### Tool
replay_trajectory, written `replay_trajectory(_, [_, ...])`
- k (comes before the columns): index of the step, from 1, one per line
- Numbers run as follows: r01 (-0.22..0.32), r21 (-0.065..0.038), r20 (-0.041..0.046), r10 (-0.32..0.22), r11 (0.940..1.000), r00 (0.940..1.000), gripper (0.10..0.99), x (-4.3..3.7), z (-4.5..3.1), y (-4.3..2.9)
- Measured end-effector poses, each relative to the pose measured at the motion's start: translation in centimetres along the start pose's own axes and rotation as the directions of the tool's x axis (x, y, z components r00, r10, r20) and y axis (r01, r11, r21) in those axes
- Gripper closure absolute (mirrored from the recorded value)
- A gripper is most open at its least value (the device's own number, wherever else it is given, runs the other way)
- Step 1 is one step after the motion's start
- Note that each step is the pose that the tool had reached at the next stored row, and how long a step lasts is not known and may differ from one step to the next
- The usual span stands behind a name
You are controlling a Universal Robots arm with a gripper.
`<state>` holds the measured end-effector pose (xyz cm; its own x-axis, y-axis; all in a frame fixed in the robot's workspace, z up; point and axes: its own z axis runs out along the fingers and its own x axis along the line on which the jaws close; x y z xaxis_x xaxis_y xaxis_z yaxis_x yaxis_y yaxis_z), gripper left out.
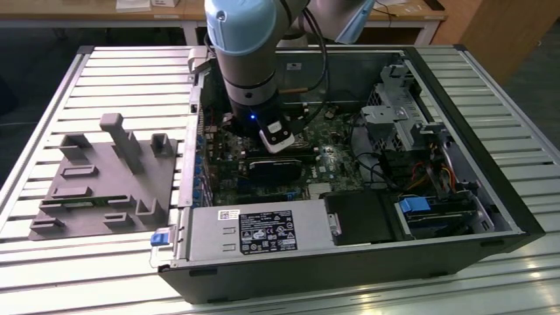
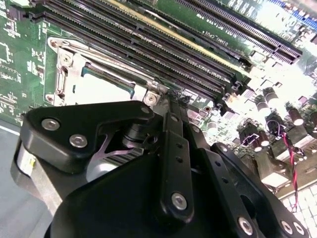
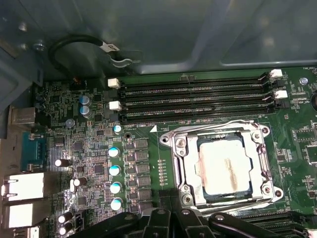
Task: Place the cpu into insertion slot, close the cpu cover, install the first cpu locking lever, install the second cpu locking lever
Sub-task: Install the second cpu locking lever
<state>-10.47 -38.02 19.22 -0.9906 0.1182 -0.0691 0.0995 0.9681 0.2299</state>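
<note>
cpu seated in socket, end effector poised at the socket's edge

the arm (image 1: 249, 59) was seen in the exterior view reaching down into an open computer case (image 1: 350, 262) that lay on its side on a slatted counter (image 1: 131, 72). a grey fixture plate (image 1: 105, 184) with upright blocks rested on the counter at the exterior view's left, apart from the case.

in the first wrist view the cpu (image 3: 223, 167), its pale metal top facing up, was found lying inside the insertion slot (image 3: 184, 166). the cpu cover (image 3: 218, 135) was seen lowered around it as a silvery frame, the chip showing through the central cutout. memory slots (image 3: 198, 99) ran just beside the socket, and a row of capacitors (image 3: 115, 170) stood near its other side.

in the second wrist view the end effector (image 2: 171, 99) was seen with its black fingers (image 2: 173, 148) drawn together, their tips meeting at a corner of the cover, by a thin metal part. whether that part was actually gripped could not be told. the same cpu (image 2: 101, 89) and frame (image 2: 64, 64) were visible just beyond the fingertips, with a black and red wire (image 2: 290, 153) well apart.
</note>
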Motion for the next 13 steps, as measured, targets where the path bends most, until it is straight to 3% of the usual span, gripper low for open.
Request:
replay_trajectory(3, [0.000, 0.000, 0.0000, 0.000, 1.0000, 1.0000, 0.980, -0.03, -0.37, 0.09])
replay_trajectory(9, [0.000, 0.000, 0.0000, 0.000, 1.0000, 1.0000, 0.980, -0.14, -1.92, 0.45])
replay_trajectory(13, [0.000, 0.003, 0.0000, 0.000, 1.0000, 1.0000, 0.980, -0.63, -1.96, 0.52])
